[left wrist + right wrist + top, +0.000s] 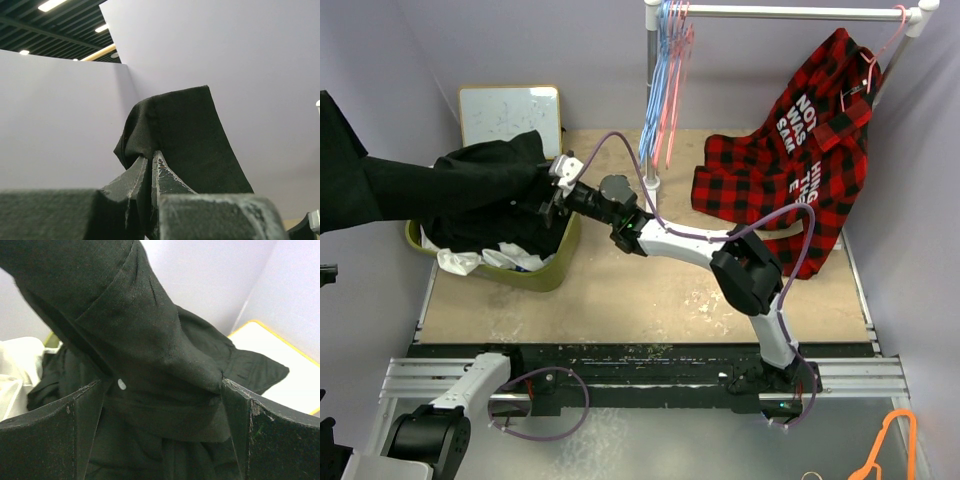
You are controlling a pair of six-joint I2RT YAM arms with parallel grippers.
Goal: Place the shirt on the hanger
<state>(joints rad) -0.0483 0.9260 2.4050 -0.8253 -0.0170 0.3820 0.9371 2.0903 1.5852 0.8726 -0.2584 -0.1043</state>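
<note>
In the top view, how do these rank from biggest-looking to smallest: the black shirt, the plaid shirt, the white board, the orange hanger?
1. Unranked pair: black shirt and plaid shirt look alike, and the black one is partly nearer the camera.
2. white board
3. orange hanger

The shirt (150,340) is matt black woven cloth with a smooth white button (121,384). The plaid shirt (790,180), upper right, is matt cloth. The table (650,300) is rough bare wood board. The rail (790,12) is smooth metal. The left gripper (151,156) is scuffed matt black.
</note>
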